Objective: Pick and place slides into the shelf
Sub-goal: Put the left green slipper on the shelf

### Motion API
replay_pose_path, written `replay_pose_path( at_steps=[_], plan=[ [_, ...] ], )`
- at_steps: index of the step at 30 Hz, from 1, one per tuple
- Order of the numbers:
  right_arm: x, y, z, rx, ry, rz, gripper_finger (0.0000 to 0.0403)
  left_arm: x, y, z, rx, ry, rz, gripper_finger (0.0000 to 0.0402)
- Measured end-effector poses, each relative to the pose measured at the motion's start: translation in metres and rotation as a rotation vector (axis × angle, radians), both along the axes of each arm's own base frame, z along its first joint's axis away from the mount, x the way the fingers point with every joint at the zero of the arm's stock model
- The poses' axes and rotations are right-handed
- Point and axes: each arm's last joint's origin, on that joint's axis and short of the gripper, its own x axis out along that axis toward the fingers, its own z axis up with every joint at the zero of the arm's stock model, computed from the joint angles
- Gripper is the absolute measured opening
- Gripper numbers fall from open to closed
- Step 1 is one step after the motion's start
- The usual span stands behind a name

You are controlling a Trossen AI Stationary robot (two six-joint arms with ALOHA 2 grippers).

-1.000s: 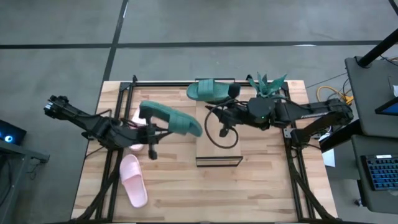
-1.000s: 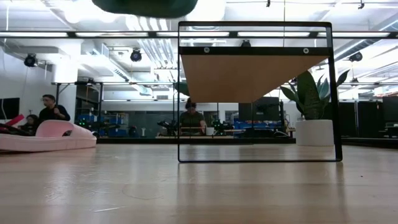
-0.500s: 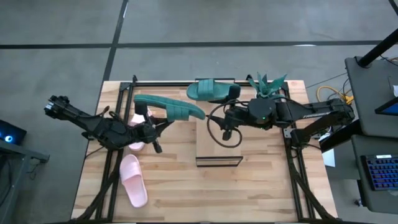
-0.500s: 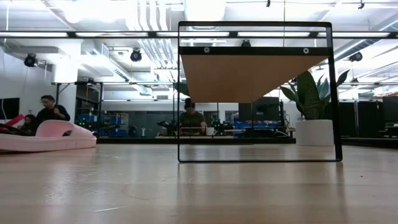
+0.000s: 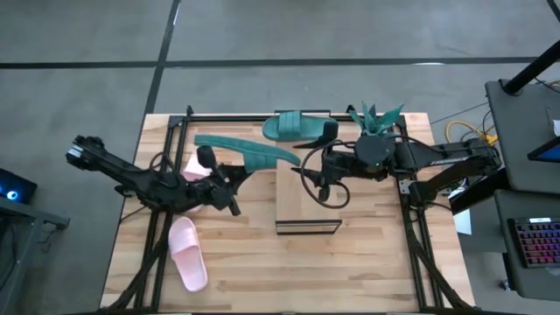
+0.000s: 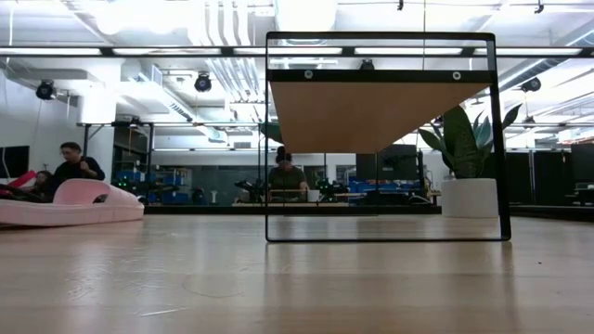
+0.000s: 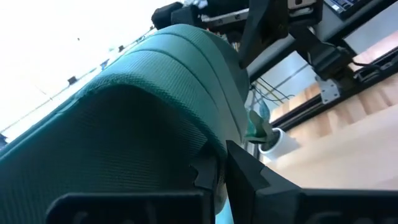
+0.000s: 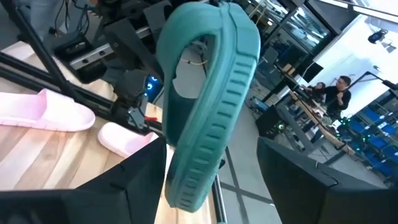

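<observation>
My left gripper (image 5: 226, 179) is shut on a teal slide (image 5: 245, 150), held on edge above the table left of the shelf (image 5: 306, 206); the slide fills the left wrist view (image 7: 137, 112). My right gripper (image 5: 313, 168) is open over the shelf's far left part. The slide's strap and end (image 8: 208, 93) stand ahead of it between its fingers. A second teal slide (image 5: 297, 129) lies on the shelf's far end. One pink slide (image 5: 186, 254) lies sole down at the near left. The other (image 5: 188, 172) is partly hidden under my left arm. My left gripper pinches the teal slide between its two fingers (image 7: 249, 177), at its lower long edge (image 7: 208, 158) about midway along. The fingers come from the table's left, slanting up. The slide is lifted clear and turned on its side, pointing toward the right arm. My right gripper: I cannot tell whether it touches the slide.
A potted plant (image 5: 378, 118) stands at the far right by the shelf. The shelf's dark frame and plank top show in the low view (image 6: 385, 111). Bare table lies at the near right. People sit in the room beyond the table.
My left gripper has gone up and toward the table's far side, turning the teal slide further onto its edge; the slide has risen out of the low view. My right gripper has moved a little toward the slide.
</observation>
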Motion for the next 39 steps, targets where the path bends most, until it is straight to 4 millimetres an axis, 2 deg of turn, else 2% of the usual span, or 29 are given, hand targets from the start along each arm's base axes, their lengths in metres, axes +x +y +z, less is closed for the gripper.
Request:
replay_pose_path(
  at_steps=[5,8,11,16,17,21,26,31,34,39],
  plan=[
    [0.000,0.000,0.003,0.004,-0.026,0.000,0.0225,0.009,-0.004,-0.002,0.039,-0.010,0.005,0.0001],
    [0.000,0.000,0.004,0.006,-0.041,-0.001,0.0201,0.011,-0.005,-0.002,0.040,-0.008,0.005,0.0001],
    [0.000,0.000,0.004,0.009,-0.039,-0.002,0.0154,0.012,-0.005,-0.003,0.040,-0.007,0.006,0.0001],
    [0.000,-0.001,0.002,-0.011,-0.019,-0.011,0.0040,0.013,-0.006,-0.004,0.040,-0.002,0.002,0.0004],
    [0.000,-0.001,0.002,-0.014,-0.018,-0.011,0.0032,0.013,-0.006,-0.004,0.042,0.000,0.001,0.0008],
    [-0.001,-0.001,0.002,-0.021,-0.014,-0.033,0.0032,0.013,-0.006,-0.005,0.048,0.006,-0.004,0.0047],
    [-0.008,-0.008,0.002,-0.056,0.021,-0.144,0.0032,0.012,-0.007,-0.007,0.128,0.070,0.028,0.0134],
    [-0.022,-0.017,0.003,0.035,0.056,-0.193,0.0031,0.008,-0.010,-0.005,0.264,0.157,0.112,0.0208],
    [-0.032,-0.026,0.009,0.121,0.017,-0.223,0.0031,0.007,-0.012,-0.006,0.373,0.228,0.138,0.0223],
    [-0.037,-0.037,0.010,0.225,0.007,-0.213,0.0031,0.009,-0.013,-0.006,0.520,0.308,0.153,0.0225]
  ],
)
